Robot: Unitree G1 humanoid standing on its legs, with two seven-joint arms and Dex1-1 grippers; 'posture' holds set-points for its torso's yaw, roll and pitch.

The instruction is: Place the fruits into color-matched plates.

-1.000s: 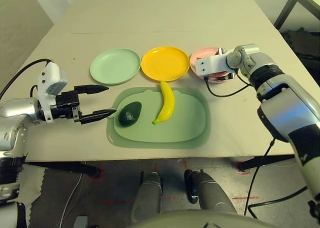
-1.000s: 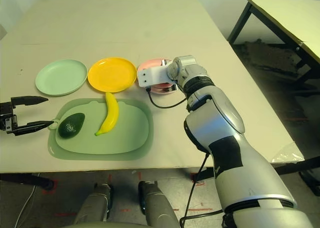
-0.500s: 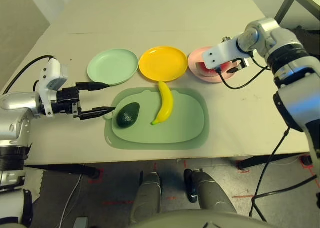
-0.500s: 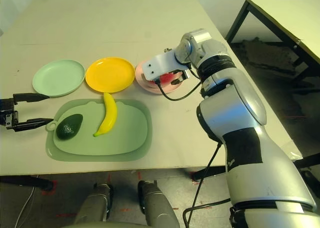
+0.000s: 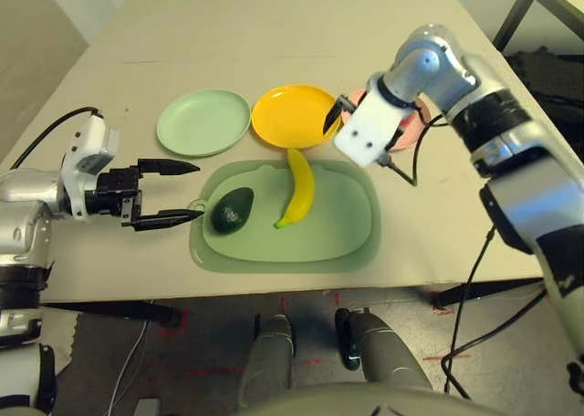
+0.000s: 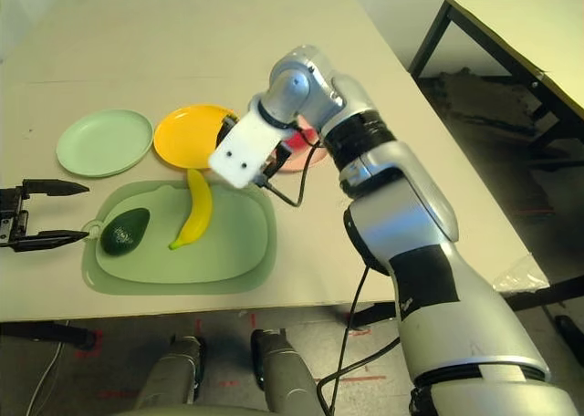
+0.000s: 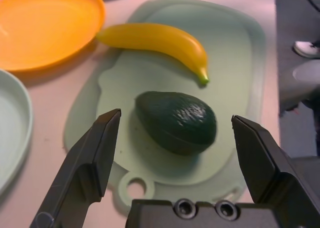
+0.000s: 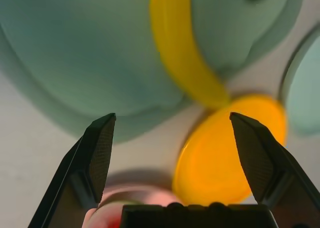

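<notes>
The left gripper (image 5: 175, 193) hangs wide open and empty, just beside the avocado (image 5: 234, 210) on the green mat (image 5: 347, 234). The banana (image 5: 297, 187) lies farther in. The right gripper (image 8: 172, 153), also spread empty, hovers to the right of the banana's far end, near the yellow plate (image 5: 292, 115).

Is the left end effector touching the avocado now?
Apart. In the left wrist view the avocado lies on the green mat ahead of the open left end effector, with bare mat showing between it and each finger.

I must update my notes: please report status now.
Left gripper open beside avocado. Right gripper open to the right of banana. Nothing blocking.
</notes>
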